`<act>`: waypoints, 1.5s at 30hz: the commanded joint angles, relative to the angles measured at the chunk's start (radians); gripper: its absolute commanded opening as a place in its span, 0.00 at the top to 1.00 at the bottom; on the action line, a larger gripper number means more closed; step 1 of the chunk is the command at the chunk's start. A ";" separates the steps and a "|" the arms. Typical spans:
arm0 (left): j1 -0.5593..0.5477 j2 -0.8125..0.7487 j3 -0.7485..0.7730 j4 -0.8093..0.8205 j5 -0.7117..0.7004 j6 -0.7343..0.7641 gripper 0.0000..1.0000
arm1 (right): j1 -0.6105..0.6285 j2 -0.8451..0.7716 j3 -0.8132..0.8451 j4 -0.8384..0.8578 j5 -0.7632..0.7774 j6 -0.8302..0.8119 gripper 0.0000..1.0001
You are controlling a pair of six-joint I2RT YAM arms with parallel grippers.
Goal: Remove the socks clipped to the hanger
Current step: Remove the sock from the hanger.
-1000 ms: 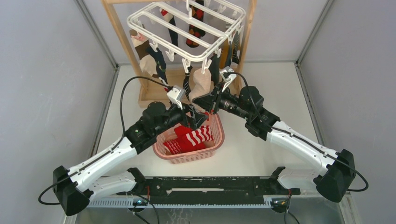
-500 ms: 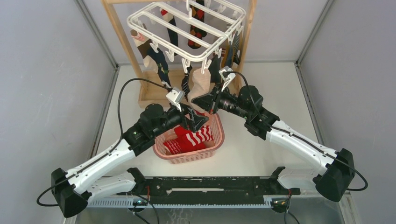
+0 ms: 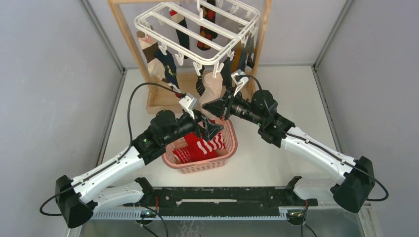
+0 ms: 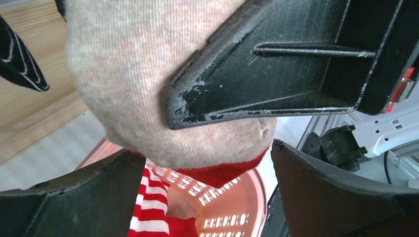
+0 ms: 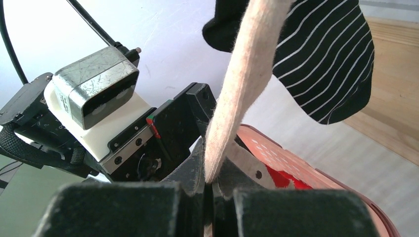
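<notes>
Fingers point(image 5: 123, 210): right gripper point(image 5: 210, 190) pinches beige ribbed sock point(image 4: 128, 74); left gripper point(image 4: 205, 153) wide, empty.

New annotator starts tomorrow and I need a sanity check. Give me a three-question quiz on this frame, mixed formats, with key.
1. True or false: the right hand is shut on the beige sock.
2. What lies in the pink basket? A) a black sock B) red-and-white striped socks C) a white clip
3. Fill in: the left hand, near the beige sock's lower end, is ___ (open or shut).
Key: 1 true; 2 B; 3 open.
</notes>
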 commanded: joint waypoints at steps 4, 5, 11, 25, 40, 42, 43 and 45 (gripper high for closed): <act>-0.006 0.001 -0.021 0.048 -0.050 0.035 0.04 | 0.008 -0.012 0.048 0.024 -0.013 0.014 1.00; -0.007 0.003 -0.019 0.048 -0.050 0.037 0.07 | 0.010 -0.013 0.048 0.024 -0.014 0.014 1.00; -0.006 0.009 -0.016 0.042 -0.056 0.037 0.31 | 0.011 -0.014 0.048 0.018 -0.018 0.014 1.00; -0.007 0.007 -0.004 0.027 -0.060 0.039 0.81 | 0.016 -0.011 0.048 0.015 -0.022 0.015 1.00; -0.006 -0.062 -0.008 -0.032 -0.088 0.038 1.00 | 0.013 0.005 0.048 -0.034 0.023 -0.017 0.80; -0.007 -0.066 0.001 -0.069 -0.099 0.033 1.00 | 0.011 0.002 0.047 -0.059 0.048 -0.025 0.69; -0.006 -0.069 0.007 -0.079 -0.100 0.032 1.00 | 0.011 -0.002 0.048 -0.070 0.061 -0.029 0.64; -0.007 -0.069 0.014 -0.091 -0.103 0.028 1.00 | 0.008 -0.012 0.048 -0.098 0.082 -0.041 0.58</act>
